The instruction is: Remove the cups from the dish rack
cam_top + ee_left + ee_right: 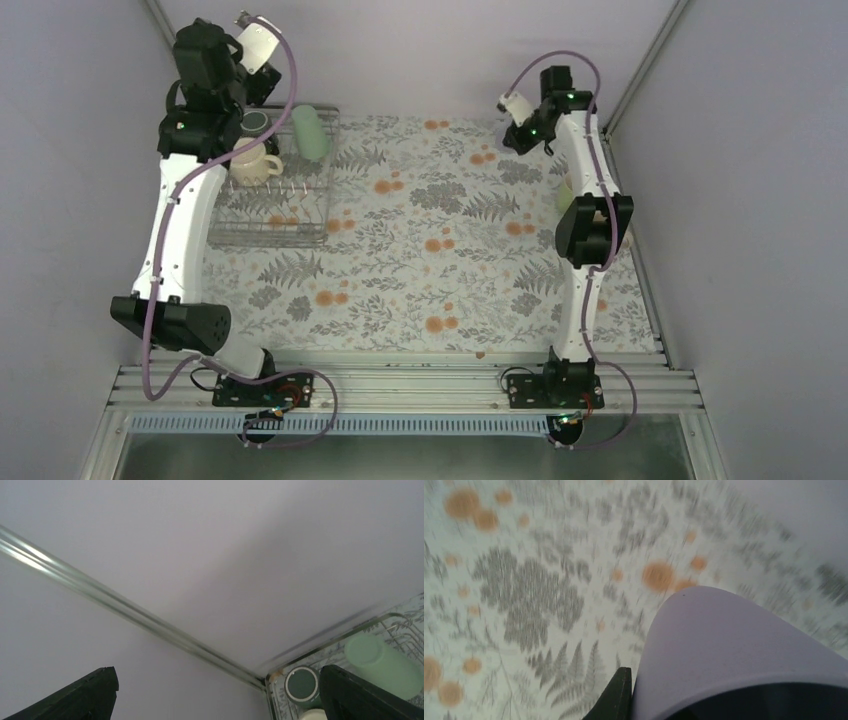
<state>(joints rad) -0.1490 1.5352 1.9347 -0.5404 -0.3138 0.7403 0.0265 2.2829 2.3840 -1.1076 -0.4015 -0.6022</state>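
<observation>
Right pincer (719, 702) clamps lilac tumbler (734, 640); left pincer (220, 700) gapes

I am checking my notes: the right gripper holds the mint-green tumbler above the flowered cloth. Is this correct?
Not quite. The right gripper holds the lilac tumbler, not the mint-green one, as the right wrist view shows. The mint-green tumbler stands in the dish rack in the top view. The part about the flowered cloth is correct.

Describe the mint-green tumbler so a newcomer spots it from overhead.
Go to the wire dish rack, far left on the table. The mint-green tumbler sits in its far right corner, beside a dark green mug. It stands upside down.
</observation>
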